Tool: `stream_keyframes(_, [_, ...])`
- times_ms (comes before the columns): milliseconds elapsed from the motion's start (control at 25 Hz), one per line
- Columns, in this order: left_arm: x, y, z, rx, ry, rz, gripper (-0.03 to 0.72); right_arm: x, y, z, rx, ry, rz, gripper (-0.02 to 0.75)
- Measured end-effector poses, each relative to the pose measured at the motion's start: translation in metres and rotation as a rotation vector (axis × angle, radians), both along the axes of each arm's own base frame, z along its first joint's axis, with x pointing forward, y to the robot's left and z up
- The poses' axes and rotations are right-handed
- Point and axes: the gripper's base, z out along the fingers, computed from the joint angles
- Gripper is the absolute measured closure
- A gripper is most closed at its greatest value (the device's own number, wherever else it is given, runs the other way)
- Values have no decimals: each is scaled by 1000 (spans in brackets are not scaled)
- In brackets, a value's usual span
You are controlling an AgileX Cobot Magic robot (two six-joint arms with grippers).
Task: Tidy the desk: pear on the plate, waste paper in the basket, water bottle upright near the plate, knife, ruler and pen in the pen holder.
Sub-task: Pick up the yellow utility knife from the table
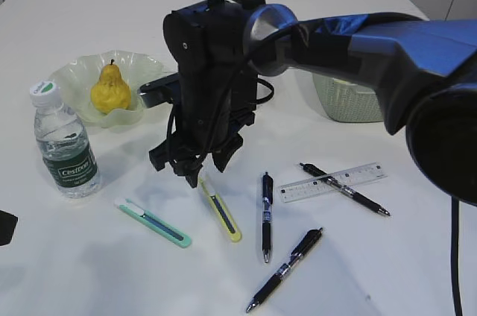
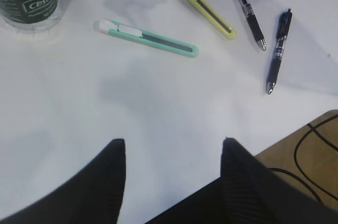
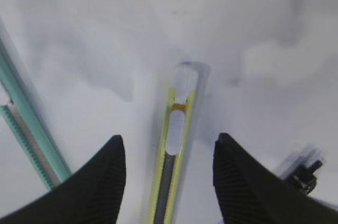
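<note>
Hovering right gripper (image 3: 169,174), fingers apart, straddling slim yellow plastic utility knife (image 3: 173,155) on white desk (image 1: 373,271); left gripper (image 2: 171,174) apart too.

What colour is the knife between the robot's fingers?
Yellow: the knife under the open right gripper has a yellow case, clearest in the right wrist view.

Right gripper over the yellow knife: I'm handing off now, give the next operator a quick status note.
Right gripper: open, fingers straddling the yellow knife, nothing held.
Left gripper: open, empty, over bare desk.
Done: pear on plate; water bottle upright beside it.
Left: both knives (green knife), ruler, three pens.
Basket behind arm; pen holder unseen.
</note>
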Motion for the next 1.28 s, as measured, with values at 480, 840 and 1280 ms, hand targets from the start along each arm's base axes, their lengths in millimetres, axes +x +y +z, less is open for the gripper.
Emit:
stream_keyframes(480, [0,0,0,-4,1,1,285,2,0,-4,-13,-8,-32,312])
stream_keyframes(840, [0,0,0,-4,1,1,286,8,6,-16,4,4,-47,314])
stream_keyframes(1280, [0,0,0,-4,1,1,286,9,7,-26,-6,20,-69,313])
